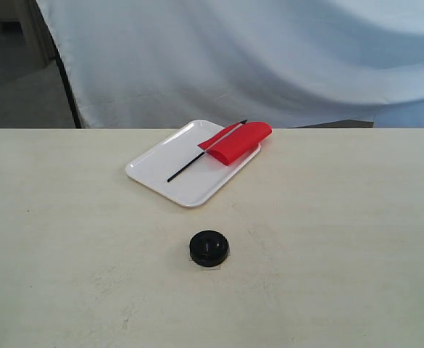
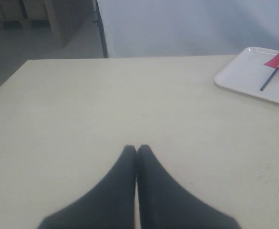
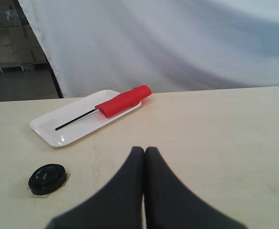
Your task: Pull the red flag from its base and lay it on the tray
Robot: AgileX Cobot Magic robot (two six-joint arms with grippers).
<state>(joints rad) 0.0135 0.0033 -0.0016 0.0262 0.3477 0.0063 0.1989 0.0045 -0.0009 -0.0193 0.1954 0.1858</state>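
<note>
The red flag (image 1: 235,141) lies flat on the white tray (image 1: 161,168), its black stick pointing toward the tray's near-left side; it also shows in the right wrist view as the red flag (image 3: 122,101) on the tray (image 3: 48,128), and partly in the left wrist view as the flag (image 2: 278,59) on the tray (image 2: 242,74). The round black base (image 1: 209,248) stands alone on the table in front of the tray, also visible as the base (image 3: 47,178). My left gripper (image 2: 137,149) and right gripper (image 3: 144,150) are both shut, holding nothing, over bare table away from these objects. Neither arm shows in the exterior view.
A pale wooden table (image 1: 342,239) carries everything. A white cloth backdrop (image 1: 255,51) hangs behind the table's far edge, with a dark pole (image 1: 67,80) at its left.
</note>
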